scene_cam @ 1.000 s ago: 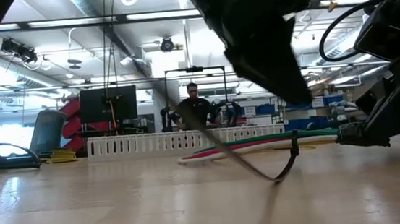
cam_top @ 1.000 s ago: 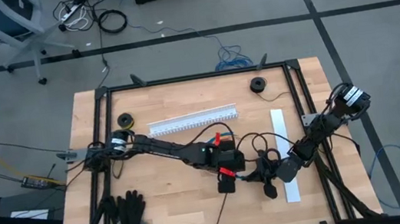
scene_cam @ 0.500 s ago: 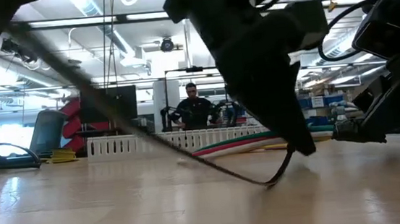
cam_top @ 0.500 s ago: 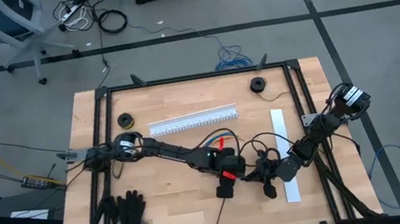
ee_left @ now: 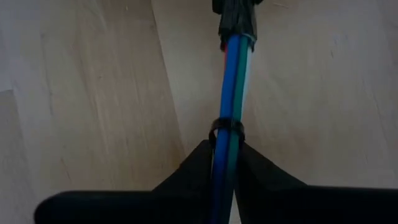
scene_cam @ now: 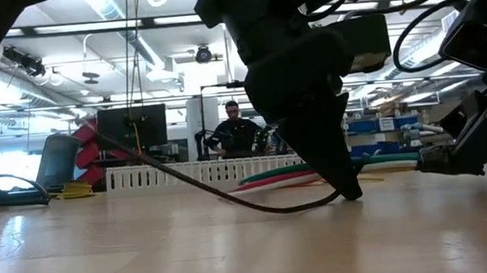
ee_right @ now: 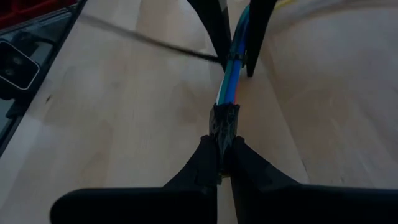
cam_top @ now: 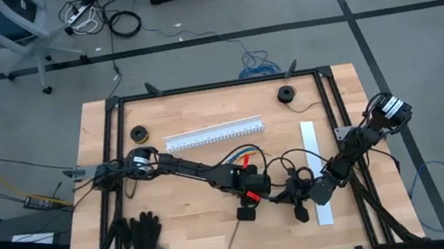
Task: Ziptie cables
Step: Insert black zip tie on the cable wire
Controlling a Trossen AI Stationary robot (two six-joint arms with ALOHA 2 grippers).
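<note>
Cables (ee_left: 231,93) bunched mid-table, front half, stretched between both grippers. Right gripper (ee_right: 224,152) clenched on the dark plug end (ee_right: 224,124), likely anchoring the bundle so it stays taut. Left gripper (ee_left: 225,163) pinched on the bundle just beside the black ziptie loop (ee_left: 225,127), probably holding wires together for cinching. Ziptie tail (scene_cam: 204,186) long, thin, trailing out across the table (cam_top: 175,225) toward the front edge. Bundle: blue and green strands side by side, red and yellow showing farther back in high view (cam_top: 245,153). Loop around wires, tightness unclear. White slotted channel (cam_top: 213,133) well apart, behind.
</note>
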